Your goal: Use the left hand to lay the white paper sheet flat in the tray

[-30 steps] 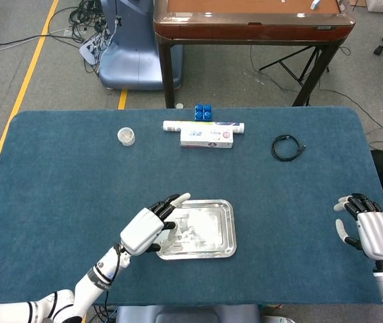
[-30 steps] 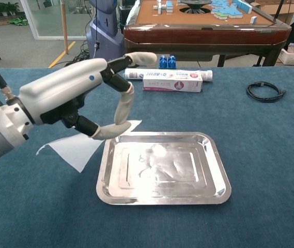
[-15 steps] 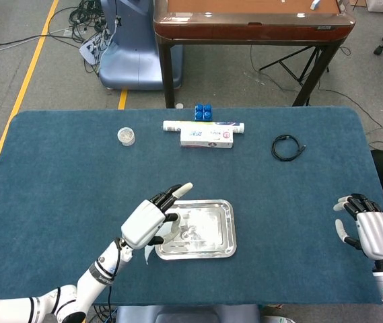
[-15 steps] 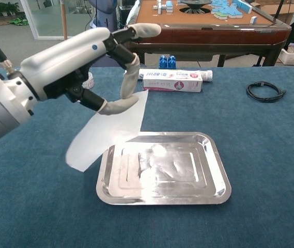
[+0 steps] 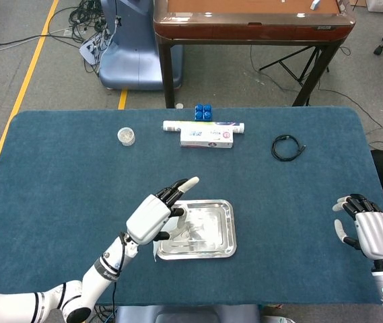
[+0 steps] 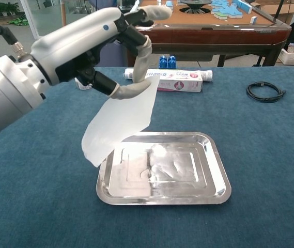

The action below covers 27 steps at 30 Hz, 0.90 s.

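My left hand (image 6: 113, 49) pinches the upper corner of the white paper sheet (image 6: 120, 121) between thumb and a finger, other fingers stretched out. The sheet hangs in the air above the left rim of the silver tray (image 6: 216, 155), its lower tip near the tray's left edge. From the head view the left hand (image 5: 152, 217) sits over the tray (image 5: 226, 229) at its left side, with a bit of the paper sheet (image 5: 156, 252) showing below it. My right hand (image 5: 369, 229) hovers above the table's right edge, fingers curled, holding nothing.
A toothpaste box (image 5: 206, 138) and tube (image 5: 178, 125) lie at the back centre beside blue blocks (image 5: 203, 112). A small round jar (image 5: 126, 136) stands back left, a coiled black cable (image 5: 287, 147) back right. A wooden table (image 5: 252, 20) stands beyond.
My left hand has lifted the paper sheet off the cloth and carried it up and rightward over the tray's left edge. The right hand has stayed put.
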Motion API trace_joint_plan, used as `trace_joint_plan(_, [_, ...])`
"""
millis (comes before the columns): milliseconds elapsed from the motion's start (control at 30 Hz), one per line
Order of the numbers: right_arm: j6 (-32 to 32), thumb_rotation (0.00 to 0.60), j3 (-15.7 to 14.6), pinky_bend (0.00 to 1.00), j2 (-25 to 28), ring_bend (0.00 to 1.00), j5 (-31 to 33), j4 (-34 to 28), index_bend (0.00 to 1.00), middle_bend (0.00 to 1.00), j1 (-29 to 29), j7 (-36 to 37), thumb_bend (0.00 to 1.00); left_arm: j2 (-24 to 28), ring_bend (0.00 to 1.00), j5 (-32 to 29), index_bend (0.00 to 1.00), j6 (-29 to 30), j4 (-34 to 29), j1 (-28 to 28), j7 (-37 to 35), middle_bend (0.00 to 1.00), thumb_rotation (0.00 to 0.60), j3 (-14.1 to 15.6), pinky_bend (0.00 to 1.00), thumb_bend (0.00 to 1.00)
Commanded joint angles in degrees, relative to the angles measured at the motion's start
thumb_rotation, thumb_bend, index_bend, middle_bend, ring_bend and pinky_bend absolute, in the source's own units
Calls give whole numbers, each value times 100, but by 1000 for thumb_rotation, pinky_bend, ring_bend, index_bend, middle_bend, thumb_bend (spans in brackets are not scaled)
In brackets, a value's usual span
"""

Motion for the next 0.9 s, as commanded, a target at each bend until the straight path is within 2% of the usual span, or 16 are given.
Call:
trace_joint_plan(33, [0, 600, -1, 289, -2, 193, 1, 2, 414, 334, 0, -3, 452, -23, 0, -18, 688, -25, -22, -65, -10, 33, 600, -54, 239, 738])
trace_joint_plan(233, [-13, 600, -2, 289, -5, 193, 8, 5, 414, 334, 6, -8, 451, -136, 0, -92, 689, -83, 1, -204, -73, 33, 600, -133, 239, 738])
trace_joint_plan(367, [-13, 600, -3, 289, -2, 193, 7, 3, 414, 334, 6, -5, 451, -208, 0, -25, 689, -108, 28, -271, -148, 33, 600, -63, 239, 738])
trace_joint_plan(900, [-5, 600, 7, 289, 15, 193, 22, 2, 414, 334, 2, 38, 452, -203, 0, 555, 689, -43, -166, -205, -619, 33, 600, 724, 239, 738])
